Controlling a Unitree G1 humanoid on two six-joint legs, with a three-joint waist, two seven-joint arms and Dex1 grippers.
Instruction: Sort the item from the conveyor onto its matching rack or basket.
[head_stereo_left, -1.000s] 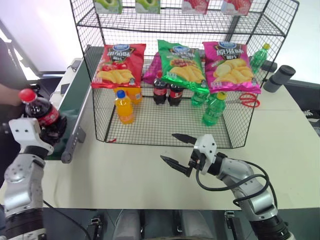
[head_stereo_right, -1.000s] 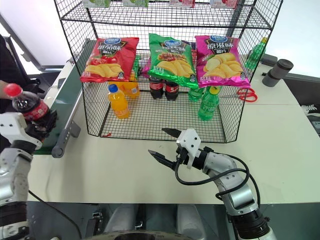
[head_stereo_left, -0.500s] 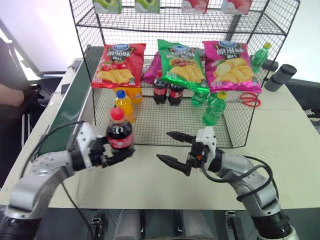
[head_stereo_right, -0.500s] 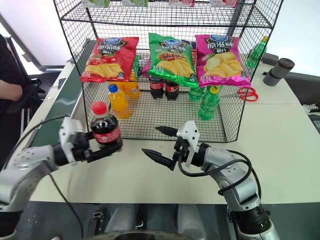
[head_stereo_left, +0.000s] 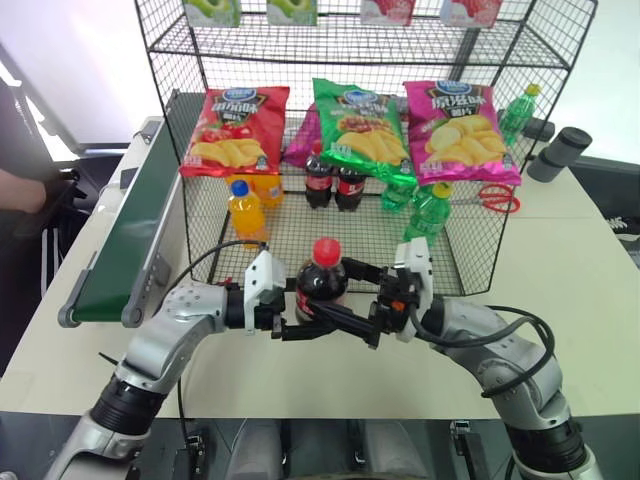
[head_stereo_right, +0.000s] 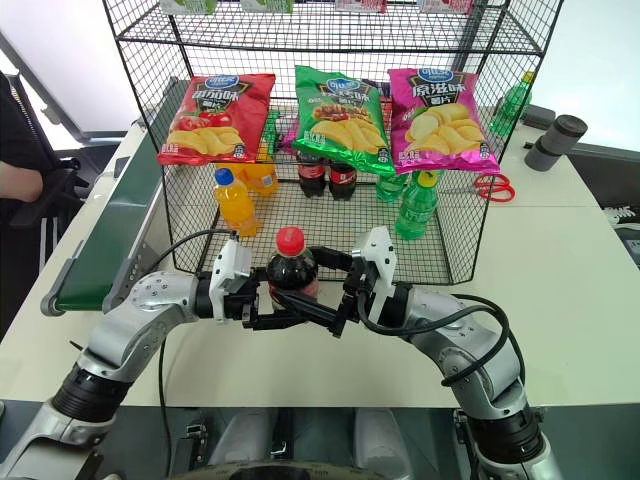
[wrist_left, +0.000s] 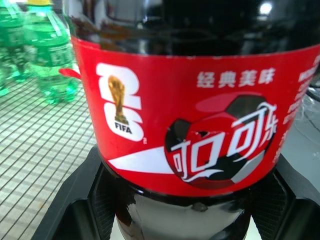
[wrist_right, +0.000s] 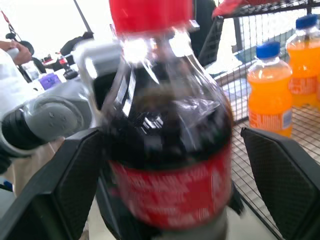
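Now the left gripper (head_stereo_left: 300, 322) fingers are pinching the small red-capped plastic cola bottle (head_stereo_left: 321, 283) upright above the pale surface (head_stereo_left: 560, 290), at six o'clock from the black wire-grid rack (head_stereo_left: 330, 240). The right gripper (head_stereo_left: 362, 303) fingers are standing spread, flanking it. Closing them squarely on the label before releasing should be keeping it upright.

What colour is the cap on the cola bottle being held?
Red. The cola bottle has a red screw cap, clearest in the right eye view.

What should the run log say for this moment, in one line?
stage: handover | cola: upright, in front of rack | left gripper: shut on cola | right gripper: open, fingers either side of cola
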